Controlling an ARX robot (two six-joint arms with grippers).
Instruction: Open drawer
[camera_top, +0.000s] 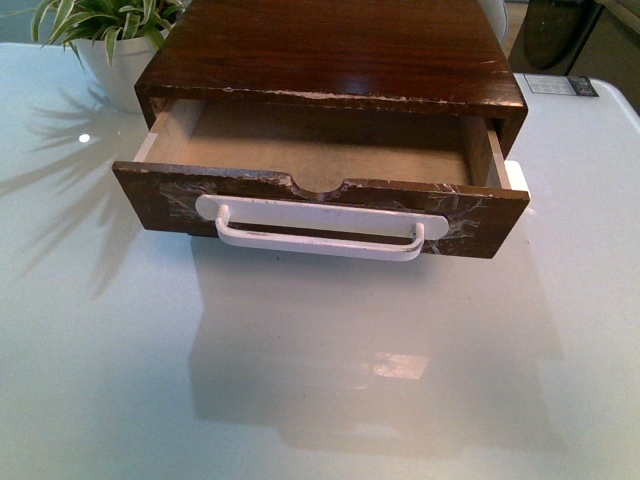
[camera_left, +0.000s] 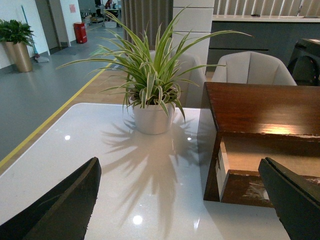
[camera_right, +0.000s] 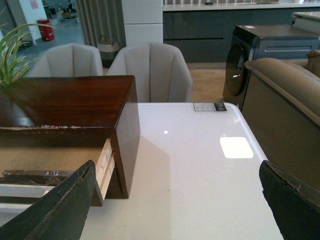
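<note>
Dark-brown wooden drawer (camera_top: 320, 210) stands pulled well out of its cabinet (camera_top: 330, 50) on the pale glossy table (camera_top: 320, 380), front face toward the robot. White bar handle (camera_top: 320, 235) runs across the scuffed front, below a half-round notch in the top edge. Judged from how it sits, the opening looks essentially done: much of the pale interior floor is exposed, though the back part remains under the cabinet top, so a little more travel may be left. Drawer contents: nothing visible in the exposed part; the hidden rear portion cannot be checked. Neither arm shows in the front view. Left gripper (camera_left: 180, 200) hangs off the drawer's left side, jaws spread wide, nothing between them, clear of the wood. Right gripper (camera_right: 175, 200) sits off the drawer's right side, jaws likewise spread and holding nothing. Neither touches the handle. White pot (camera_left: 152, 117) with a striped spider plant (camera_left: 150, 75) stands on the table just beside the cabinet's left rear corner. Small card or label (camera_right: 210, 106) lies near the table's far right edge.
</note>
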